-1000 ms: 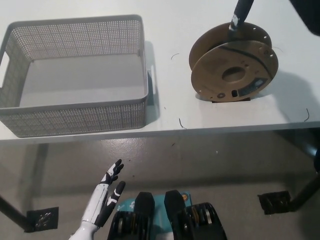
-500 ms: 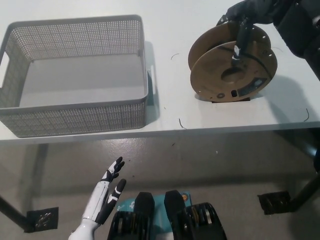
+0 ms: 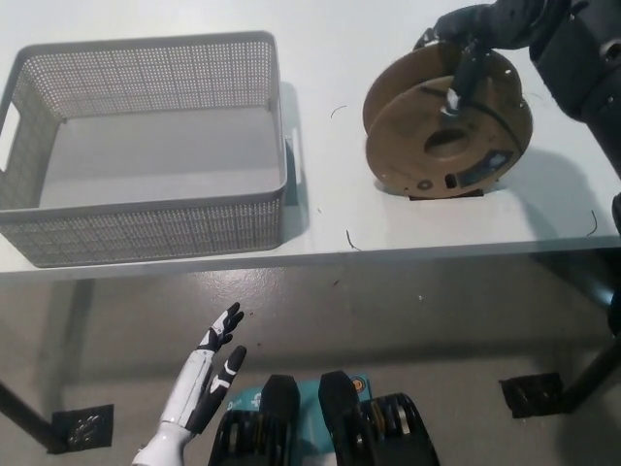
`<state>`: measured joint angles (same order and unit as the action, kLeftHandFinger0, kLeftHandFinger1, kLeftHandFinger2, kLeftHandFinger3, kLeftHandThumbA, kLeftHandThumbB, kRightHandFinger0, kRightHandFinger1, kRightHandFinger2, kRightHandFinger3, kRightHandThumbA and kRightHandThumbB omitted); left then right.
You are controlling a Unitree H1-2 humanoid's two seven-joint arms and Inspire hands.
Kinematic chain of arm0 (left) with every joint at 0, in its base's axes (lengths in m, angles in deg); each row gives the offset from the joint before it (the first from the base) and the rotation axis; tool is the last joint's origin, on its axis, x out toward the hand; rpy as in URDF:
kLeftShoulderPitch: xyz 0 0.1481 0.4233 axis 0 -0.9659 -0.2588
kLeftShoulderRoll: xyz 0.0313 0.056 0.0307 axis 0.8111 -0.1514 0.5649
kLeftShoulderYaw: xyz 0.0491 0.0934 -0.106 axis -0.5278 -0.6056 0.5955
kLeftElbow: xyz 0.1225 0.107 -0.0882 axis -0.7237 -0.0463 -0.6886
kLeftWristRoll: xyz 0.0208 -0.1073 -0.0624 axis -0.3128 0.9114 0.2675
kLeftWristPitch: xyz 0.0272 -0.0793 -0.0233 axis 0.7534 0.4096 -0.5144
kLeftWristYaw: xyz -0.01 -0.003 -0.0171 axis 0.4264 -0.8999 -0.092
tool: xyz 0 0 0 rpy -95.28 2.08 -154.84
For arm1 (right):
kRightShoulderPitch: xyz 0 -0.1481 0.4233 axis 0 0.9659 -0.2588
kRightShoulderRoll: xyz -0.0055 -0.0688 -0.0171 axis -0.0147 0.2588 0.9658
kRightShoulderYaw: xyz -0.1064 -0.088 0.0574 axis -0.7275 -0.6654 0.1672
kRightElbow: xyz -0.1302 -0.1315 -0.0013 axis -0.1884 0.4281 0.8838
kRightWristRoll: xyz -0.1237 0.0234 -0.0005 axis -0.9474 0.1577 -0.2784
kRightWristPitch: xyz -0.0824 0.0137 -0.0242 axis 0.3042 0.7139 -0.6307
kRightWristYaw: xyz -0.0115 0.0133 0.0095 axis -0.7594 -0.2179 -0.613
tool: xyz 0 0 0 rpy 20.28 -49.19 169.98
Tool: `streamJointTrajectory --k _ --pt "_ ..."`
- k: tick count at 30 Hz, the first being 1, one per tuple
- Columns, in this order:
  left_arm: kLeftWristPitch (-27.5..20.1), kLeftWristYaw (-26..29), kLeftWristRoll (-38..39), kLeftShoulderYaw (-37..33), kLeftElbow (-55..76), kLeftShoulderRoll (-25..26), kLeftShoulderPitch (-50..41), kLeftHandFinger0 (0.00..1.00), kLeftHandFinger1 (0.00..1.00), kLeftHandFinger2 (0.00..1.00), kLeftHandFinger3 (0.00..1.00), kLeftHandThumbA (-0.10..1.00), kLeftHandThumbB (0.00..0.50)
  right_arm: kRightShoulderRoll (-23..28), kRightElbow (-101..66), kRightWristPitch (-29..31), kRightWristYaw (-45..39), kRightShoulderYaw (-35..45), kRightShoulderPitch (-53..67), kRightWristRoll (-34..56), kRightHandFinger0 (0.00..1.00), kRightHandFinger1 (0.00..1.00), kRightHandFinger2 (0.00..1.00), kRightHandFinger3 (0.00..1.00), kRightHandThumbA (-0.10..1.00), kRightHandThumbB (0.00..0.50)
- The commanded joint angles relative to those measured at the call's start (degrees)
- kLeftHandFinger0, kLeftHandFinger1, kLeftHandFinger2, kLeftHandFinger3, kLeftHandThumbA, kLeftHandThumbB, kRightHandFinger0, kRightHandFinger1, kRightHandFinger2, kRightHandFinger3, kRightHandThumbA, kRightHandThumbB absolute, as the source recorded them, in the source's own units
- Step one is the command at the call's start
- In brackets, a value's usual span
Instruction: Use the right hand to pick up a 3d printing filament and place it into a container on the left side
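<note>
A brown cardboard filament spool [image 3: 417, 146] stands on its edge at the table's right, leaning slightly. My black right hand [image 3: 482, 34] comes down from the upper right and lies over the spool's top rim. One finger reaches down the front flange toward the hub, and another curls behind the rear flange. The grey mesh basket [image 3: 146, 44] sits on the left of the table, with nothing inside. My white left hand [image 3: 206, 381] rests low at the lower left, below the table's front edge, fingers spread.
The white table [image 3: 330, 218] ends in a front edge just below the basket and spool. Short stray bits of black filament [image 3: 351, 239] lie between the two and at the far right. Floor plates [image 3: 532, 393] of the table legs show below.
My right hand came down from above onto the spool's top and closed around its rim. The spool has tipped slightly to the left. The left hand barely moved.
</note>
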<state>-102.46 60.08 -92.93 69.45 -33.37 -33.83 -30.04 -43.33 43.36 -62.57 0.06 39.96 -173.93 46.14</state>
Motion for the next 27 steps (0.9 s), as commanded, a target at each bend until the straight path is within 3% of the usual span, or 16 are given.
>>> streamJointTrajectory --k 1,2,3,5,6,7,8,11,14,16,18,21,22,23,25,27 --pt "-2.33 -0.28 0.73 0.0 1.15 0.48 1.97 1.0 1.0 1.0 1.0 1.0 0.182 0.35 0.43 4.56 11.87 4.49 3.72 1.8 0.0 0.27 0.54 0.32 -0.1 0.131" --pt "-2.2 -0.3 0.6 0.0 1.3 0.5 1.9 1.0 1.0 1.0 1.0 1.0 0.182 0.47 0.47 4.7 12.17 5.56 3.81 2.44 0.0 0.36 0.71 0.55 -0.1 0.124" --pt "-2.19 -0.23 0.43 -0.03 1.3 0.49 1.93 1.0 1.0 1.0 1.0 1.0 0.188 0.8 0.44 5.76 13.67 5.93 4.0 2.06 0.07 0.54 0.88 0.8 -0.1 0.091" --pt "-2.37 -0.06 0.27 -0.08 1.01 0.42 2.02 1.0 1.0 1.0 1.0 1.0 0.193 0.95 1.1 4.77 14.27 9.08 4.13 4.13 0.09 0.57 0.91 0.96 -0.1 0.085" --pt "-2.44 0.04 0.24 -0.19 0.89 0.46 2.07 1.0 1.0 1.0 1.0 1.0 0.191 1.13 1.27 4.76 14.19 10.3 4.2 4.98 0.09 0.53 0.85 0.92 -0.1 0.142" --pt "-2.44 0.09 0.06 -0.18 0.85 0.42 2.09 1.0 1.0 1.0 1.0 1.0 0.192 1.35 1.48 4.6 14.14 12.11 4.24 5.92 0.1 0.52 0.84 0.91 -0.1 0.162" --pt "-2.42 0.08 -0.04 -0.19 0.88 0.45 2.09 1.0 1.0 1.0 1.0 1.0 0.193 1.45 1.55 4.76 14.43 12.44 4.25 5.83 0.16 0.6 0.9 0.93 -0.1 0.17" --pt "-2.43 0.11 -0.19 -0.26 0.85 0.46 2.0 1.0 1.0 1.0 1.0 1.0 0.188 1.88 2.01 4.56 15.83 14.5 4.38 5.51 0.23 0.66 0.98 0.99 -0.1 0.16" --pt "-2.46 0.31 -0.17 -0.35 0.63 0.58 2.14 1.0 1.0 1.0 1.0 1.0 0.204 2.24 2.46 4.0 16.88 16.75 4.91 6.44 0.18 0.64 0.97 1.0 -0.1 0.164" --pt "-2.46 0.25 -0.02 -0.33 0.57 0.57 2.18 1.0 1.0 1.0 1.0 1.0 0.205 2.44 2.7 3.33 17.95 18.66 5.35 7.47 0.21 0.65 0.97 0.97 -0.1 0.168" --pt "-2.45 0.26 -0.17 -0.27 0.57 0.6 2.3 1.0 1.0 1.0 1.0 1.0 0.205 2.31 3.39 -0.54 19.53 23.79 5.5 11.64 0.2 0.61 0.89 0.89 -0.1 0.183" --pt "-2.42 0.27 -0.49 -0.18 0.67 0.74 2.31 1.0 1.0 1.0 1.0 1.0 0.198 2.58 3.99 -2.24 20.42 32.75 6.34 18.34 0.26 0.73 1.0 1.0 -0.1 0.137" --pt "-2.45 0.28 -0.43 -0.16 0.62 0.83 2.36 1.0 1.0 1.0 1.0 1.0 0.191 2.68 4.36 -3.5 20.99 37.71 6.76 22.06 0.17 0.68 1.0 1.0 -0.1 0.133" --pt "-2.45 0.24 -0.25 -0.16 0.63 0.85 2.35 1.0 1.0 1.0 1.0 1.0 0.185 2.78 4.48 -4.16 21.01 40.15 6.97 24.01 0.13 0.62 1.0 0.93 -0.1 0.118" --pt "-2.46 0.38 0.12 -0.35 0.58 0.65 2.25 1.0 1.0 1.0 1.0 1.0 0.179 2.97 4.96 -6.31 21.85 47.7 7.56 29.11 0.01 0.45 0.9 1.0 -0.1 0.134" --pt "-2.46 0.34 0.05 -0.26 0.77 0.69 1.95 1.0 1.0 1.0 1.0 1.0 0.175 2.66 5.23 -7.25 22.79 50.75 8.18 30.34 0.0 0.32 0.84 1.0 -0.1 0.123"
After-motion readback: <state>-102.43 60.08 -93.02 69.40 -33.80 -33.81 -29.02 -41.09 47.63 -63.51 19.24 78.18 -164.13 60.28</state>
